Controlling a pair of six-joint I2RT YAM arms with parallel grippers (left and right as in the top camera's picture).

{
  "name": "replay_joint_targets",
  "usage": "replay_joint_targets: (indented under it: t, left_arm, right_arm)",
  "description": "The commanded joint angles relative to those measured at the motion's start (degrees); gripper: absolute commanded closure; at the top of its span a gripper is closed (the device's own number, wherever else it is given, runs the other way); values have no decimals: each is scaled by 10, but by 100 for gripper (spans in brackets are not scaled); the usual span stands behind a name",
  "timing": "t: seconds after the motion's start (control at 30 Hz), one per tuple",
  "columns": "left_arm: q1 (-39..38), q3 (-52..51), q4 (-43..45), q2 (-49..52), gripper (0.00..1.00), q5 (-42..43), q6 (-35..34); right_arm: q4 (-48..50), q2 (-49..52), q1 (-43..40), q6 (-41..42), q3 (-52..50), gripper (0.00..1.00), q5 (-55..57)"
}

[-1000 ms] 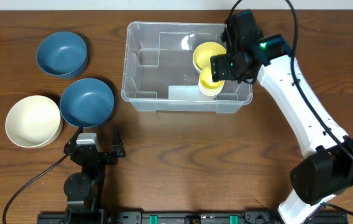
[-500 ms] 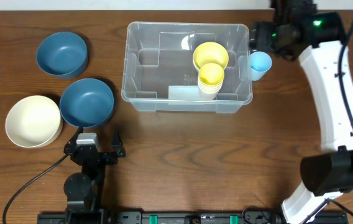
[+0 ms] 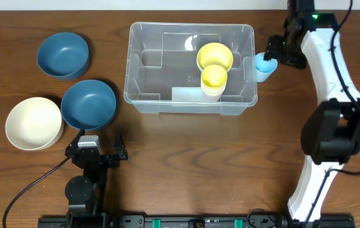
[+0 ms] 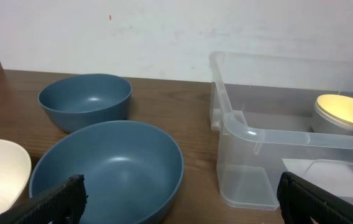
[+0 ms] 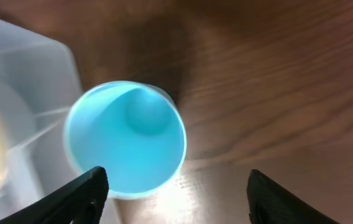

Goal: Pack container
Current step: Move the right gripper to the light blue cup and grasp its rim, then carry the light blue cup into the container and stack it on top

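Observation:
The clear plastic container (image 3: 167,104) stands at the table's middle back. Inside it, at the right end, are a yellow bowl (image 3: 215,56) and a yellow cup (image 3: 214,79). A light blue cup (image 3: 265,65) stands upright on the table just outside the container's right wall. My right gripper (image 3: 275,56) is open over that cup. In the right wrist view the blue cup (image 5: 125,138) lies just ahead of the jaws (image 5: 176,199), close to the left finger, not held. My left gripper (image 3: 96,149) is open and empty near the front edge.
Two blue bowls (image 3: 63,54) (image 3: 88,104) and a cream bowl (image 3: 34,123) sit left of the container. In the left wrist view the nearer blue bowl (image 4: 108,171) is right ahead and the container's corner (image 4: 232,121) is to the right.
My right gripper left the yellow cup in the container, swung out to the right and came over the blue cup. The left arm has not moved.

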Motion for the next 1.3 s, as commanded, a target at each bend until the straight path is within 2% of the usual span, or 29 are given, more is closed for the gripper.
replay_joint_targets:
  t: [0.0,0.07,0.17,0.23,0.4,0.63,0.87,1.1,1.27]
  left_arm:
    - [2,-9,-21,-3,2,2,8]
    - [2,-9,-21,-3,2,2,8]
    - [2,-9,-21,-3,2,2,8]
    - [2,-9,-21,-3,2,2,8]
    - [2,-9,-21,-3,2,2,8]
    - [2,-9,-21,-3,2,2,8]
    - [2,-9,-21,-3,2,2,8]
    - [2,-9,-21,-3,2,2,8]
    - [2,-9,-21,-3,2,2,8]
  right_arm:
    - [4,34,-1,14,-2,38,-3]
    - [7,47,-2,18,-2,52,-3]
    - [10,52,-4,29,-2,78,-2]
    - [12,51,-8,35,-2,87,-2]
    - [2,51,-23,39,-2,99,-3]
    - [-36,27,-47,38,-2,99,-3]
    - [-56,-100,-48,1,-2,99,-3]
    - [-58,-241,26,-16,-2,99,-7]
    - [-61,-268,105,-15,-2,98,-7]
